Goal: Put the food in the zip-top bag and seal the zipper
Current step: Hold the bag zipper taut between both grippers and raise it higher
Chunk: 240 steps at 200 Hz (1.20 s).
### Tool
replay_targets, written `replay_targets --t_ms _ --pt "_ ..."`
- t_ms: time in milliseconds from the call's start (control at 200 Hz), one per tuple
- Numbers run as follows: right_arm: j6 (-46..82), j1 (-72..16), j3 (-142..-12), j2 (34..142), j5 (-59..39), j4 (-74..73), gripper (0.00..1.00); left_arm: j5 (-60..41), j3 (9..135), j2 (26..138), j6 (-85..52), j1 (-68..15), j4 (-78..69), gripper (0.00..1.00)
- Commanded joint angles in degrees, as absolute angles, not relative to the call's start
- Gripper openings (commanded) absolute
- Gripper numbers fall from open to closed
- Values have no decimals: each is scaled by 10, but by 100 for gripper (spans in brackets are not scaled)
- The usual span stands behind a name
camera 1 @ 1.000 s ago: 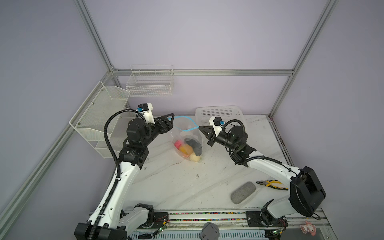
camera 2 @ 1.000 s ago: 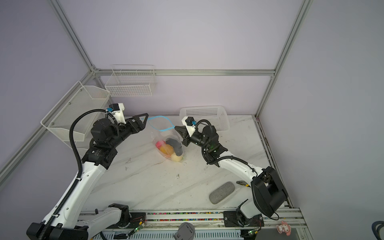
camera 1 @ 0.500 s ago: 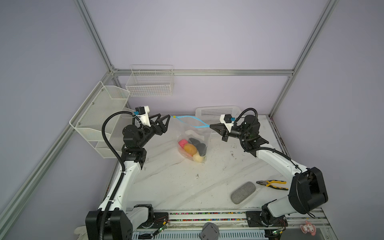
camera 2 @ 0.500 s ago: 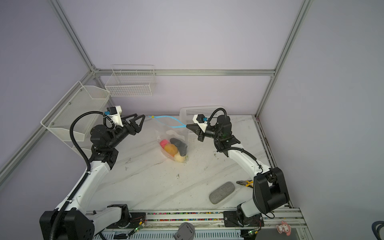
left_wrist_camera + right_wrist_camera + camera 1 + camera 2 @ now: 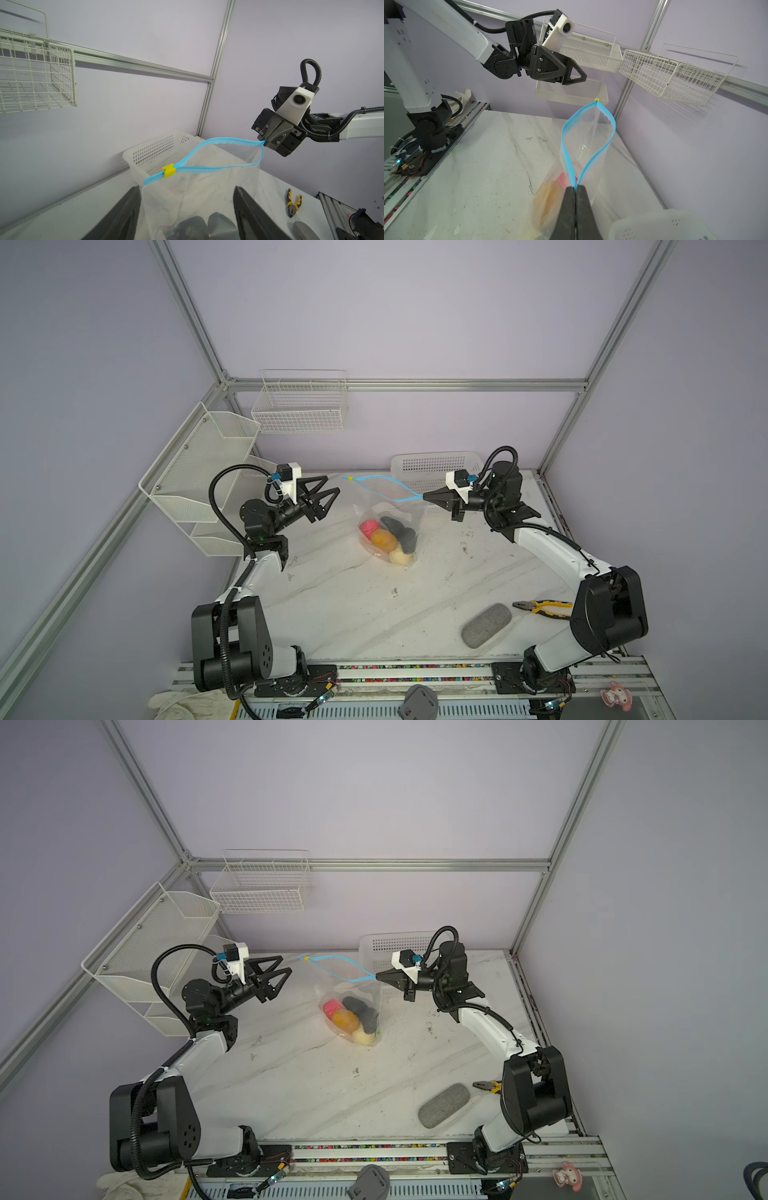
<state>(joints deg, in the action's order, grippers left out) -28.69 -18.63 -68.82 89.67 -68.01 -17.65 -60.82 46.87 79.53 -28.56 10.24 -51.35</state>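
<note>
Right end effector (image 5: 426, 497) pinches the zipper (image 5: 234, 139) end so the bag (image 5: 197, 187) hangs with food (image 5: 383, 540) at its bottom. Left end effector (image 5: 332, 484) is spread, empty, near the bag's yellow tab (image 5: 169, 170).

Through the bag (image 5: 598, 178), the food (image 5: 550, 197) was only a blur in the right wrist view. The right arm (image 5: 532, 1094) half hid the pliers (image 5: 486, 1086) in a top view.

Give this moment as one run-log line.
right gripper: shut on zipper end | left gripper: open, empty, short of yellow tab | zip-top bag: mouth open | food: inside bag
</note>
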Motion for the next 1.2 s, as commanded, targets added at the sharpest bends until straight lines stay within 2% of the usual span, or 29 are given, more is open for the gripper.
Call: replay_targets --t_ms 0,415,750,930,1195 --pt "-334 -183 -711 915 -733 -147 0 -640 481 832 -243 106 -540 72" --pt "-364 -184 -756 948 -746 -79 0 -671 554 958 -294 101 -661 72" --pt "-378 -184 -781 934 -750 -39 0 -685 611 989 -219 98 -617 72" --pt "-387 -183 -794 926 -756 -23 0 -692 635 1012 -269 98 -667 72" --pt "-388 -183 -802 923 -758 -19 0 -711 656 1024 -251 89 -645 72"
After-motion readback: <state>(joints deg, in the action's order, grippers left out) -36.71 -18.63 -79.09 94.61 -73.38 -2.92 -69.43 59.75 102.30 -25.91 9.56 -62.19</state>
